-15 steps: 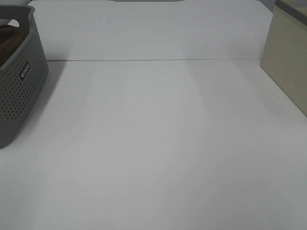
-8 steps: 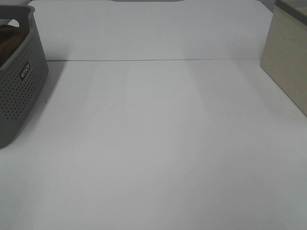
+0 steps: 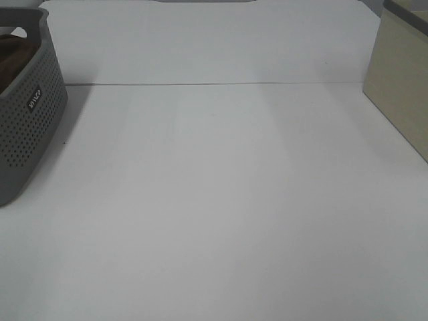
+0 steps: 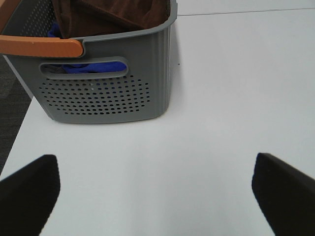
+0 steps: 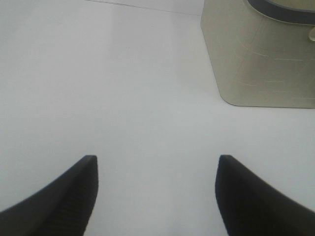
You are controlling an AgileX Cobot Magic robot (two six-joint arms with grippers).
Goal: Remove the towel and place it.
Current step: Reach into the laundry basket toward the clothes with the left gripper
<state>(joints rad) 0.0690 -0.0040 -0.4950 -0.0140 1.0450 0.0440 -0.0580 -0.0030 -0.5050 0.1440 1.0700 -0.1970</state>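
I count two containers on the white table: one gray basket and one beige bin. From the high camera, the basket sits at the table's 9 o'clock edge, toward 10, and the bin at about 2 o'clock. They are well apart, with bare tabletop between them.

The basket's walls are punched with small holes. It has one small label on its side, one slot-shaped grip hole in the end wall facing my left wrist, and one orange handle lying across its rim. Inside it I see two cloths. One is the towel, dark reddish-brown and bunched up near the top of the basket. The other is a blue cloth, lower down, showing through the grip hole and beside the towel. The towel lies in the basket, and neither of my grippers touches it.

The bin has plain smooth sides, rounded corners and a darker band at its rim. I cannot tell what is in it.

My left gripper hangs over bare table just in front of the basket's end wall, its two fingers spread wide with nothing between them. My right gripper hangs over bare table near the bin, its two fingers likewise released and holding nothing.
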